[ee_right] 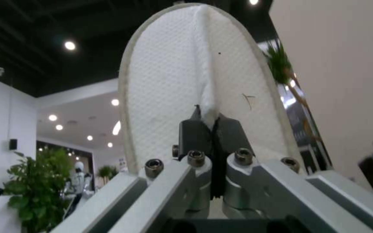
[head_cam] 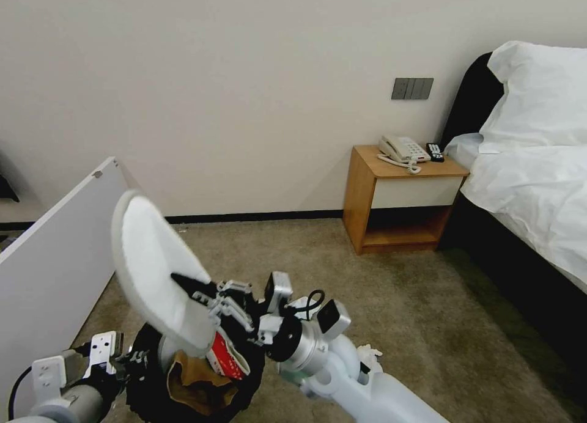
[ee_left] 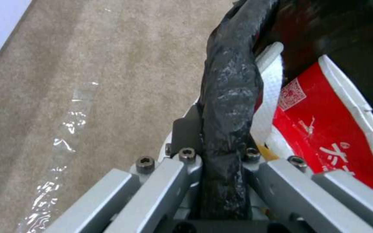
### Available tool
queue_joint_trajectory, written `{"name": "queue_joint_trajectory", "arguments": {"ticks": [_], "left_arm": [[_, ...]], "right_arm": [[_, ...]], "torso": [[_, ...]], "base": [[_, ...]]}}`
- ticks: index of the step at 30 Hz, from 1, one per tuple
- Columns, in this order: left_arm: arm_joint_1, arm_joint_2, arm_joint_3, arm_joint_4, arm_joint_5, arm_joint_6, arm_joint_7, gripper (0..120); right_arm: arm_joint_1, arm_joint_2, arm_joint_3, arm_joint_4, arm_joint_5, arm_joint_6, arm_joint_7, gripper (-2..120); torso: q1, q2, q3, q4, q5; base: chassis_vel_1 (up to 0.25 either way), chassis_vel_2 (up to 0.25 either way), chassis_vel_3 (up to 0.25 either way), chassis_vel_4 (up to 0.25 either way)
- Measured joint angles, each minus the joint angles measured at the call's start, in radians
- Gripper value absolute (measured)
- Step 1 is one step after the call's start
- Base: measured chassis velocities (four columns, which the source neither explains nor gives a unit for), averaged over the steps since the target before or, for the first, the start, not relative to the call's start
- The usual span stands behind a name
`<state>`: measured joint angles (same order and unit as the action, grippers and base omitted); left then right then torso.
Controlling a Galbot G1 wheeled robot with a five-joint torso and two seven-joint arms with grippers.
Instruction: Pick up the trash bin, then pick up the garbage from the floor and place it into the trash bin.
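Right gripper (head_cam: 197, 291) is clamped on a white slipper (head_cam: 156, 270), pinching a fold of its fabric between closed jaws; the right wrist view confirms it, with the pads (ee_right: 195, 134) tight together on a ridge of the slipper (ee_right: 204, 84). The slipper stands up on edge directly above the trash bin (head_cam: 147, 380), its lower end just over the rim and not yet inside as far as I can see.

Left gripper (head_cam: 119, 357) holds the bin by the rim: the left wrist view shows its fingers closed on the black bag (ee_left: 227, 106) folded over the edge. The bin looks lifted off the floor (head_cam: 391, 301), though I can't see its base.

Progress, my read:
- Bin pickup: done.
- Already in the bin: a red paper cup (head_cam: 225, 356) and a brown paper bag (head_cam: 195, 380), both below the slipper. The cup (ee_left: 324, 129) lies across the opening from the left gripper's hold.
- In hand: this slipper, positioned for release but not released.
- Left on the carpet: a small white crumpled piece (head_cam: 369, 352) beside the bin, past the right arm, likely tissue. A clear plastic strip (ee_left: 65, 129) lies on the carpet below the bin's rim; can't tell whether it counts as litter.

Roughly midway, judging by what's visible.
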<state>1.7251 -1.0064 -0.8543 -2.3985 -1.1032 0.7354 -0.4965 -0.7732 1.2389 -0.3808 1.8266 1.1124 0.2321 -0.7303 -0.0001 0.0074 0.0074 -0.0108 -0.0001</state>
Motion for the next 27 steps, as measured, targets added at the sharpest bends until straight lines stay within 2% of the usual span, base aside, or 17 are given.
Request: {"name": "queue_joint_trajectory", "arguments": {"ticks": [9,20,27], "left_arm": [[0.001,0.003,-0.013,-0.015,-0.015,0.000,-0.001,3],[0.001,0.012,-0.030,-0.030,-0.035,0.000,-0.003,3],[-0.003,0.015,-0.037,-0.035,-0.049,0.000,-0.005,3]], "right_arm": [[-0.008,-0.029,-0.016,-0.051,-0.051,0.010,0.065,0],[-0.004,-0.080,-0.037,-0.062,-0.125,-0.028,0.307,0],[0.000,-0.075,-0.055,-0.098,-0.140,-0.029,0.332,0]], "torso": [[0.000,0.000,0.000,-0.0001,0.0001],[0.000,0.000,0.000,-0.0001,0.0001],[0.000,0.000,0.000,-0.0001,0.0001]], "base": [[0.000,0.000,0.000,0.000],[0.000,0.000,0.000,0.000],[0.000,0.000,0.000,0.000]]}}
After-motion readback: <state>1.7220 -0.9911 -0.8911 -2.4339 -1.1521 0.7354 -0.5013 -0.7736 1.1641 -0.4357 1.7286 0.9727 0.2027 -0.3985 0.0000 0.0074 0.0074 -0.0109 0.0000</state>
